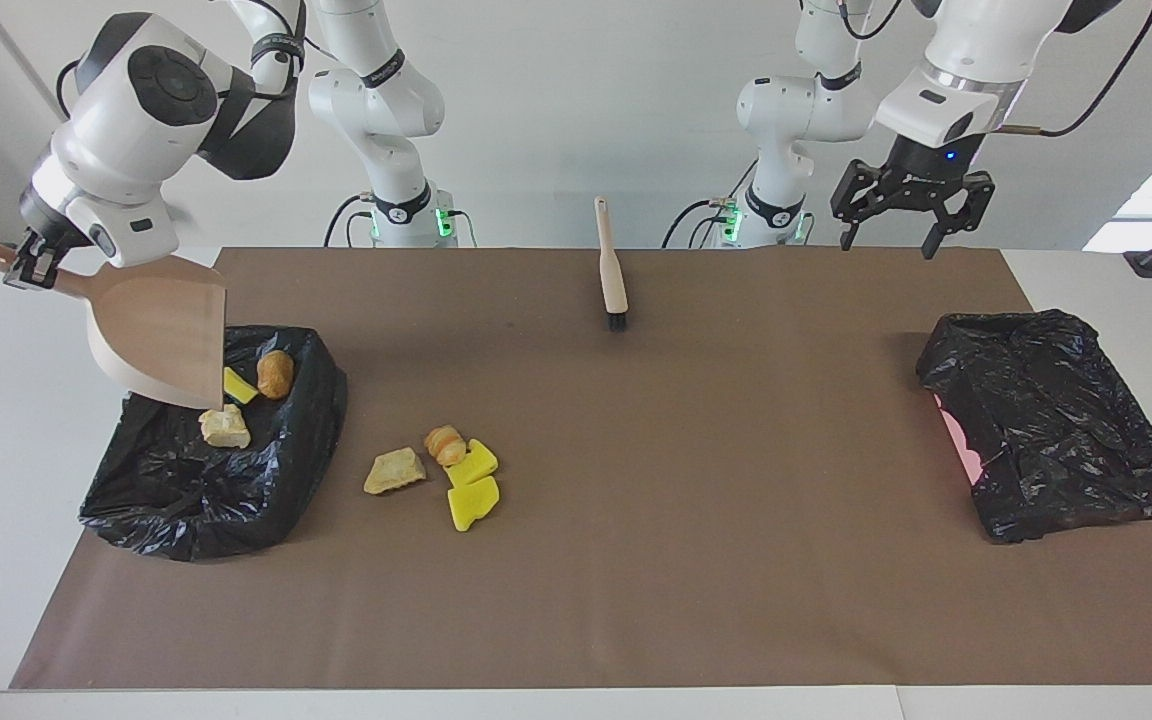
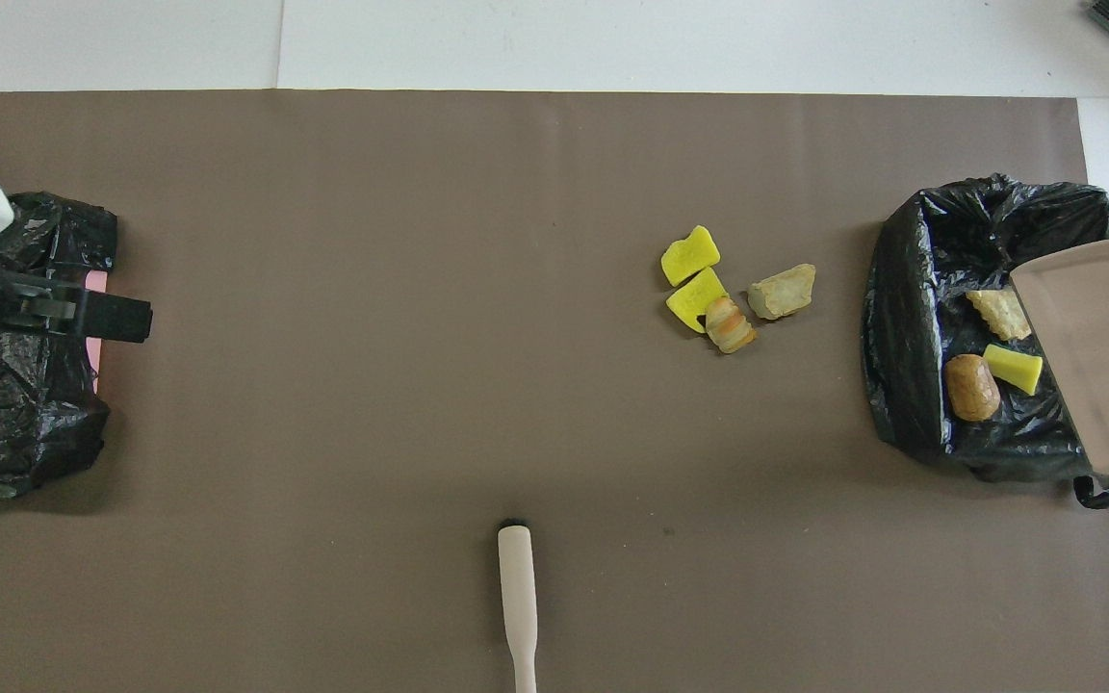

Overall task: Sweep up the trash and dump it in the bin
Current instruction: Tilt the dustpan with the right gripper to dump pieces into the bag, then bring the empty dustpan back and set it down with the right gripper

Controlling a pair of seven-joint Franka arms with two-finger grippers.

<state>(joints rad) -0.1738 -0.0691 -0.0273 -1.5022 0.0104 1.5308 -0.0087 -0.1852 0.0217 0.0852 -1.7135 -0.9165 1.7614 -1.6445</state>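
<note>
My right gripper (image 1: 26,268) is shut on the handle of the pale pink dustpan (image 1: 161,330), which tilts steeply over the black-bag-lined bin (image 1: 206,480). In the bin lie three pieces of trash: a tan lump (image 1: 224,427), a yellow chunk (image 2: 1012,369) and a brown lump (image 2: 971,387). Several more scraps (image 1: 446,470) sit together on the mat beside the bin: two yellow, one tan, one orange-striped (image 2: 730,324). My left gripper (image 1: 901,215) hangs open and empty, high over the left arm's end of the table.
A brush (image 1: 612,270) with a pale handle lies on the brown mat near the robots, midway along the table. A second black bag (image 1: 1051,435) with a pink edge sits at the left arm's end.
</note>
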